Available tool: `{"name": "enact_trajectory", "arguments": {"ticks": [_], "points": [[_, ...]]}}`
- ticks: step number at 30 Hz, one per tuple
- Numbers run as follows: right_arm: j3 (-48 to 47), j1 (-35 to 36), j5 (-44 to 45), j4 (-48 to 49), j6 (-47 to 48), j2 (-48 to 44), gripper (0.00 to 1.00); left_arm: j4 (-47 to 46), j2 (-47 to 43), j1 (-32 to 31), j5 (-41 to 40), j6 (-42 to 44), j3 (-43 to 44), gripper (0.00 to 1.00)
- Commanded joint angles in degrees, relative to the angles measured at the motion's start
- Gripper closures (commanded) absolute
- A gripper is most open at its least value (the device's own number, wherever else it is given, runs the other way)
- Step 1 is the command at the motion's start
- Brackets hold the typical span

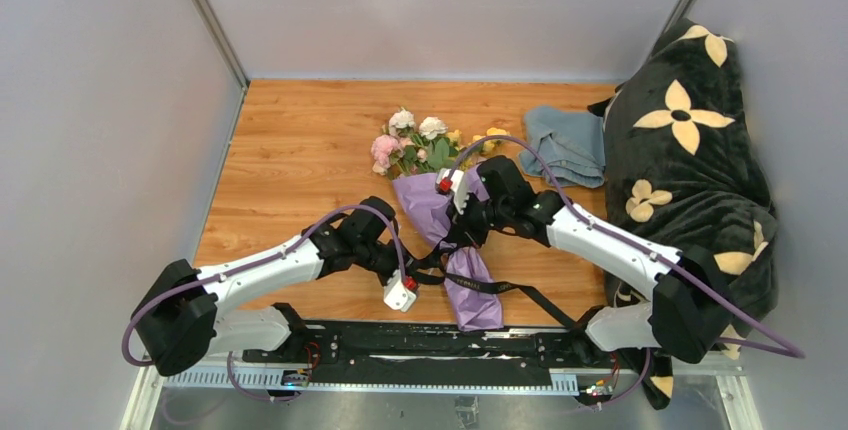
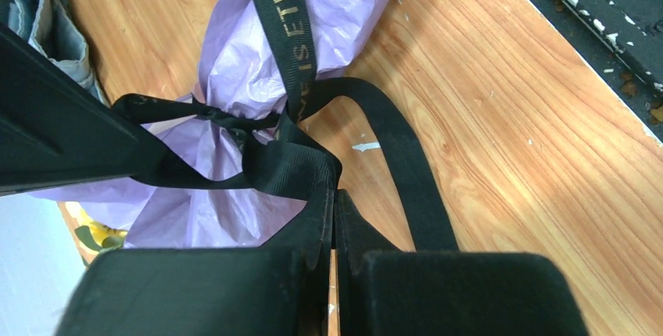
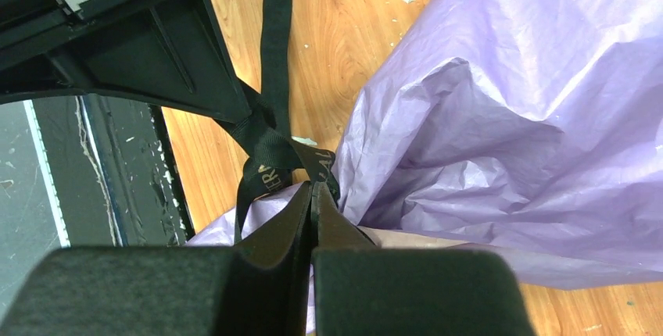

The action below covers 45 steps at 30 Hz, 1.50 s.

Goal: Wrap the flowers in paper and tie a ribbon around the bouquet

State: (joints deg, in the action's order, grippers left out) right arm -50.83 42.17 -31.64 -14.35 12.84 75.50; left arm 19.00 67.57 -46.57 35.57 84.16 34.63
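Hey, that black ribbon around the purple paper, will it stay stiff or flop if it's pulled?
Probably floppy: the long narrow black ribbon loops and twists limply on the wooden table. Pulling would likely cinch the thin crinkly lavender paper, which puckers under it.

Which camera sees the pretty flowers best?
The top view. All the flowers show there, pink, white and yellow, poking out of the purple paper. The left wrist view catches only a yellow bit beside the paper. The right wrist view shows just paper and ribbon, no flowers.
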Motion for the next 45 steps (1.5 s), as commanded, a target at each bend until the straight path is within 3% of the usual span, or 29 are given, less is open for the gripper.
{"name": "enact_trajectory", "arguments": {"ticks": [1,7,14,19,22,25,29,33,37,43,45], "points": [[1.73,-1.28,1.25,-0.35,-3.16,-2.28,1.0,0.76,-0.35,0.25,0.61,2.6,-0.92,1.0],[6.88,-3.51,-0.95,3.31,-6.16,-7.91,1.0,-2.22,0.83,0.4,-4.51,6.44,-3.83,1.0],[9.5,-3.63,-2.54,6.3,-8.05,-7.41,1.0,-5.04,1.65,0.69,-5.28,7.99,-5.02,0.99],[9.02,-3.64,-3.81,7.87,-8.71,-5.71,1.0,-0.22,-0.09,0.69,-2.46,10.94,-3.0,0.57],[8.83,-3.62,-4.0,8.02,-8.58,-5.39,1.0,5.51,-2.73,0.07,0.71,10.62,1.03,0.43],[8.86,-3.63,-3.98,8.23,-8.53,-5.16,1.0,4.23,-4.55,-3.53,1.87,-0.49,3.76,0.45],[8.82,-3.59,-3.62,8.29,-8.58,-5.03,1.0,-8.17,-0.21,-8.38,-1.13,-18.09,2.97,0.49],[8.99,-3.65,-3.51,8.72,-8.63,-5.32,1.0,-13.43,2.72,-10.79,-1.42,-15.13,-0.82,0.41],[8.9,-3.69,-3.94,9.07,-8.62,-5.03,1.0,-17.48,5.23,-11.84,-2.26,-17.88,-0.76,0.39],[9.68,-4.17,-4.1,9.16,-8.18,-5.43,1.0,-18.66,7.17,-12.6,-2.54,-19.16,-1.48,0.57],[9.91,-4.53,-4.25,9.18,-8.18,-5.58,1.0,-18.74,7.88,-12.87,-2.66,-18.99,-1.94,0.58]]}}
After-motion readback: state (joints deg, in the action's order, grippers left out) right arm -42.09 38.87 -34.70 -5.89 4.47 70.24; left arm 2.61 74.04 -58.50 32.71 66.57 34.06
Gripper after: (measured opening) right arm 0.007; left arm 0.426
